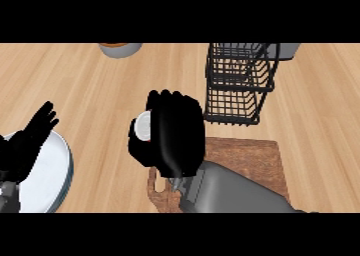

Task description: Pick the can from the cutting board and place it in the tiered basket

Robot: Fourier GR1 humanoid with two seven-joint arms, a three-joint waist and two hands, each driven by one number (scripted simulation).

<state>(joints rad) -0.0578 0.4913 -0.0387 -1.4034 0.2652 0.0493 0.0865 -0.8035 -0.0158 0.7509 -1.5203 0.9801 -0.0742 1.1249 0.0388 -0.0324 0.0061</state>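
Right black robot hand (172, 135) curled round white-topped can (142, 126) above brown cutting board (249, 160), near black wire tiered basket (238, 82) at tabletop's (94, 95) far edge; left robot hand (28, 140) open over white plate (54, 170).

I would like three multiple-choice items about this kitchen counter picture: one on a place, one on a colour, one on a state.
1. Where does the wire basket stand?
A. beyond the cutting board
B. on the plate
C. at the view's left edge

2. What colour is the basket?
A. white
B. black
C. red

3. What is the right robot hand doing?
A. lying flat on the counter
B. resting open, holding nothing
C. curled round the can

Key: 1 A, the basket is above the board in the view. 2 B, its wires are black. 3 C, the can's pale end shows between thumb and fingers.
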